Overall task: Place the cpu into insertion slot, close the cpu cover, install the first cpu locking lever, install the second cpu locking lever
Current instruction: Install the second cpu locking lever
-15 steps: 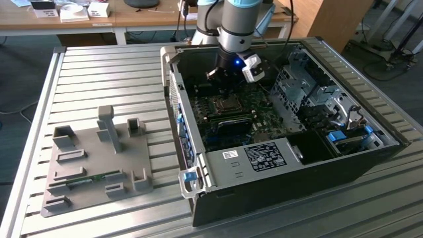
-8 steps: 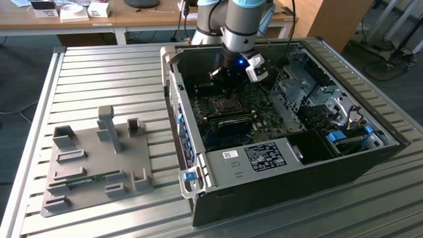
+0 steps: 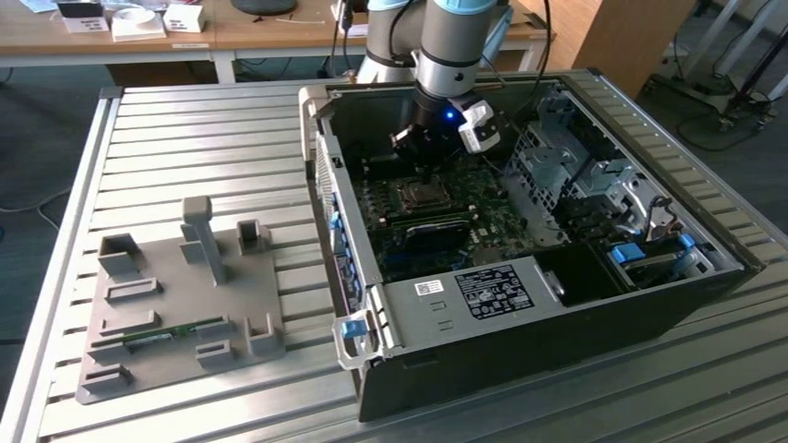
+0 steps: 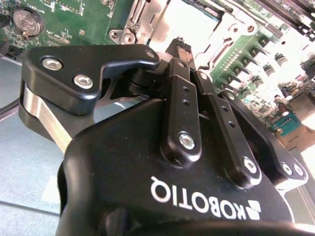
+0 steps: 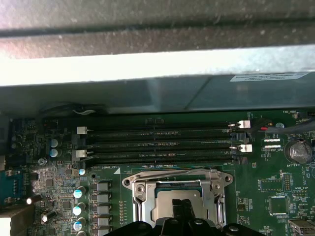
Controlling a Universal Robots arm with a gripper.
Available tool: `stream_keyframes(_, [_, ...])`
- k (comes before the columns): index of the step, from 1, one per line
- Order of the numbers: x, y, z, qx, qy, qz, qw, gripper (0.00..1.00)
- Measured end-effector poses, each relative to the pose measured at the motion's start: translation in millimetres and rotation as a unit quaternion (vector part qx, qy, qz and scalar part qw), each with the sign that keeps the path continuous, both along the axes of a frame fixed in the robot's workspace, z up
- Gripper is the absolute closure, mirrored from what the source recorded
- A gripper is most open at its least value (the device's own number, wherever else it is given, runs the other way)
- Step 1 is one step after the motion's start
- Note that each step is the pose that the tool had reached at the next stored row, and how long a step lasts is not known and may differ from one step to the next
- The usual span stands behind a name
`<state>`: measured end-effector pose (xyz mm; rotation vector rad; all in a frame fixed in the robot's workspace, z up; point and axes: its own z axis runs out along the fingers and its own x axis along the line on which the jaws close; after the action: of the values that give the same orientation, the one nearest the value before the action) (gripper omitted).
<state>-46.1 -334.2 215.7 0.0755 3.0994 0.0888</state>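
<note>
1. the gripper (image 3: pixel 425 166) is seen in the exterior view hanging inside the open case (image 3: pixel 518 341), which lies on the slatted worktop (image 3: pixel 197 138).
2. in both wrist views the fingers are drawn fully together; nothing can be made out between them. their tip is placed directly over the middle of the socket, and whether contact is made cannot be told.
3. the cpu (image 5: pixel 162 209) is found seated in the socket on the motherboard (image 5: pixel 275 196), its dull grey top facing up.
4. the cover (image 5: pixel 140 194) is seen lying down flat around the cpu, with the chip's top showing through the open centre.
5. placement is therefore judged done and closing of the cover is judged to be the step in hand, or just completed. whether either locking lever is latched cannot be told.
6. it is judged that the work now calls for the cover to be kept flat and level, with pressure applied to the frame and not the chip.
7. orientation: the cpu is square, so no long axis is offered; it lies flat, with its edges parallel and square to the memory slots (image 5: pixel 162 142). the cover is aligned the same way. the hinged edge cannot be identified.
</note>
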Motion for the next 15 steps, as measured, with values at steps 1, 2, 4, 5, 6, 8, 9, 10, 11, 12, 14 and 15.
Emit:
stream_keyframes(1, [0.0,0.0,0.0,0.0,0.0,0.0,1.0,0.89])
stream_keyframes(2, [0.0,0.0,0.1,0.0,0.0,0.0,1.0,0.89])
stream_keyframes(4, [0.0,0.0,0.8,-0.0001,0.0001,0.0,1.0,0.89])
stream_keyframes(5, [0.0,0.0,1.4,0.0,0.0,0.0,1.0,0.89])
stream_keyframes(6, [0.0,0.0,2.2,-0.0001,0.0,0.0,1.0,0.89])
stream_keyframes(8, [0.0,0.0,4.0,0.0,0.0,0.0,1.0,0.89])
stream_keyframes(9, [0.0,0.0,5.2,0.0,0.0,0.0,1.0,0.89])
stream_keyframes(10, [0.0,0.0,6.4,0.0,0.0,0.0,1.0,0.89])
stream_keyframes(11, [0.0,0.0,7.5,0.0,0.0,0.0,1.0,0.89])
stream_keyframes(12, [0.0,0.0,8.3,0.0,0.0,0.0,1.0,0.89])
stream_keyframes(14, [0.0,0.0,10.0,0.0,0.0,0.0,1.0,0.89])
stream_keyframes(15, [0.0,0.0,10.5,0.0,0.0,0.0,1.0,0.89])
